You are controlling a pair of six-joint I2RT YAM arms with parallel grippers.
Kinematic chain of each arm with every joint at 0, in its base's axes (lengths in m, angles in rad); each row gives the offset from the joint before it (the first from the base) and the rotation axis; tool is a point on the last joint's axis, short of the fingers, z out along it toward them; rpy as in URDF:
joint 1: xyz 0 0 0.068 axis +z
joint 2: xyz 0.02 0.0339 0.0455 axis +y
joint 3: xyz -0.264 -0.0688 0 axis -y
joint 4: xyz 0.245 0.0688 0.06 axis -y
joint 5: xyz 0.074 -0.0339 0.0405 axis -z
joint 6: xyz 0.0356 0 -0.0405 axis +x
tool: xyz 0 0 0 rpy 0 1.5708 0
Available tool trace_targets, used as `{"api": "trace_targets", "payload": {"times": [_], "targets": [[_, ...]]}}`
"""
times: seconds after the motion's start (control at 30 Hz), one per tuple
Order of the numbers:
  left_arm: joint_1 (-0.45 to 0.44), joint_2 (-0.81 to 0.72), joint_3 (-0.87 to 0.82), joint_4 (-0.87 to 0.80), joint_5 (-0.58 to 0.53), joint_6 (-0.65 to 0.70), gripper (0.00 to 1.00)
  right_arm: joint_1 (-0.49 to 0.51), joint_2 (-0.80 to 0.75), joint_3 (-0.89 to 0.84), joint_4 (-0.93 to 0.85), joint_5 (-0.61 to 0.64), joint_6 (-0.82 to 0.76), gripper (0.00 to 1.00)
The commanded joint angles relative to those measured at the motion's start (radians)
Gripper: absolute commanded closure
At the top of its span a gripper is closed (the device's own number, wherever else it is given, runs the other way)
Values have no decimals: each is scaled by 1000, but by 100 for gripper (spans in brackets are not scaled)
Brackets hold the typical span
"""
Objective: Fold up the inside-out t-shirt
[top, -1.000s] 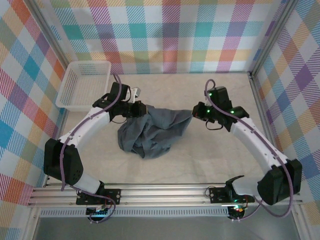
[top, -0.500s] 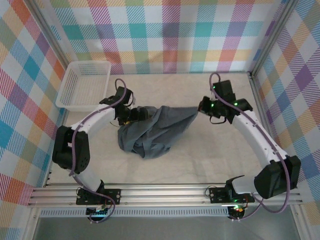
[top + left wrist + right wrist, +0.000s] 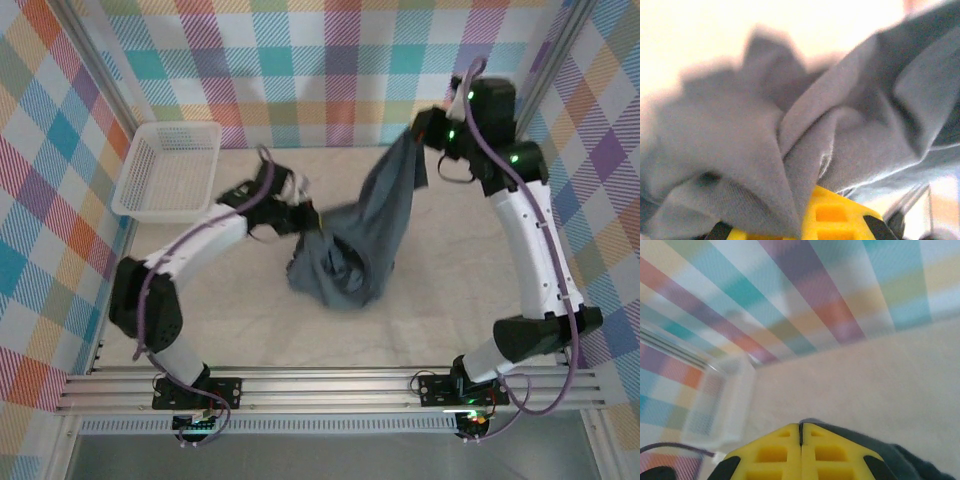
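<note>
Nearest the arm bases the pale, faintly rumpled tabletop (image 3: pixel 240 320) lies bare, and no folding has been done: the t-shirt (image 3: pixel 365 240) is a loose, bunched mass with no flat panel, no straight crease, and no sleeve or collar laid out. Its lower end slumps in a soft heap on the tabletop, a little right of centre. The cloth is a thin, matte slate-grey knit that drapes in deep, rounded folds. At the heap's upper left the left gripper (image 3: pixel 308 215) is clenched on an edge of the fabric, and its wrist view shows grey cloth spilling over the yellow finger pads (image 3: pixel 832 215). Farther back and higher, the right gripper (image 3: pixel 418 138) is clamped on another part of the t-shirt, pads pressed together (image 3: pixel 800 440), so the cloth hangs from it in a long, tapering drape. Spreading it flat probably comes next, and every fold is left to do. At the far left sits a white lattice basket (image 3: pixel 135 190), rigid plastic, near the checked wall (image 3: pixel 320 70).
</note>
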Motion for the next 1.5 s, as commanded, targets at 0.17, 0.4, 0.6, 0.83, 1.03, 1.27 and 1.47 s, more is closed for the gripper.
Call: {"api": "trace_targets", "payload": {"times": [0.17,0.4,0.6,0.83,1.03,1.27,1.47], "targets": [[-15,-314,199,17,-70,167,100,-10,26,376,111,-147,-12,100],[-473,-236,-165,133,-113,202,99,-23,-68,170,54,-124,-32,100],[-557,-223,-153,102,-346,318,37,-38,-283,-403,39,-51,-57,100],[-260,-278,-113,-69,-425,120,29,-39,-446,-974,88,26,28,100],[-106,-307,-316,-205,-300,-95,40,-42,-434,-970,13,66,8,100],[-107,-581,-684,-339,-299,-361,40,-43,-367,-931,69,-5,15,100],[-96,-635,-824,-216,-278,-431,40,-43,-328,-913,71,-35,23,100]]}}
